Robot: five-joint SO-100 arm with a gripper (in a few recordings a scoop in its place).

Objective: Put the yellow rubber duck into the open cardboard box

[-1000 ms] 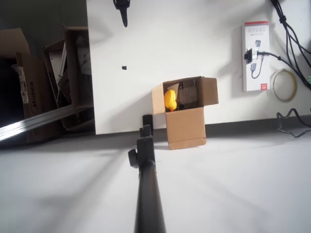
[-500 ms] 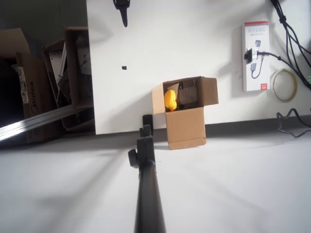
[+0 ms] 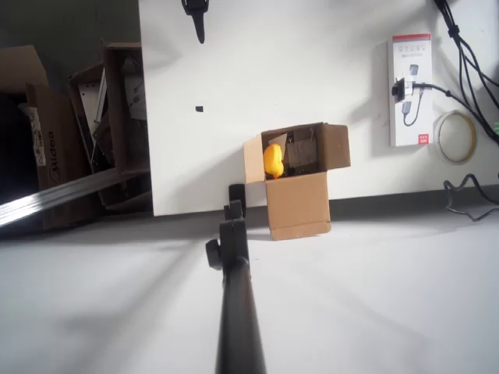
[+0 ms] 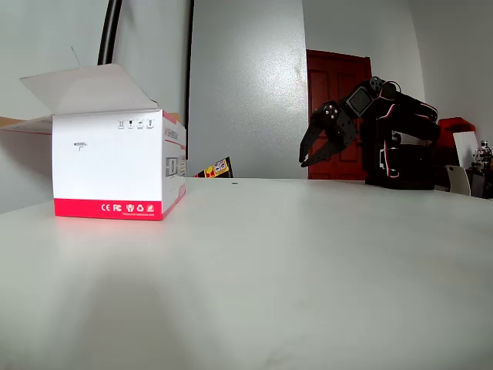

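In the overhead view the yellow rubber duck sits inside the open cardboard box, tucked against the box's left inner wall, with darker crumpled material to its right in the same cavity; the box stands near the lower edge of the white desk, its flaps spread out to the left, right and lower sides. Well to the right of the box lies a white retail box with red ends, a small adapter and black cable resting on it; a roll of tape lies just right of that, and black cables run along the desk's right edge. To the left of the desk, on the floor, stand larger brown cartons holding metal parts. A black pole rises from the bottom of the overhead view and ends just left of the cardboard box. In the fixed view the black arm stands at the far right of the desk, folded, with its tool pointing down and to the left above the desk surface; the two fingers are shut together and nothing lies between them, so the tool is closed and empty; the white retail box stands near at the left of this view with its lid flap raised.
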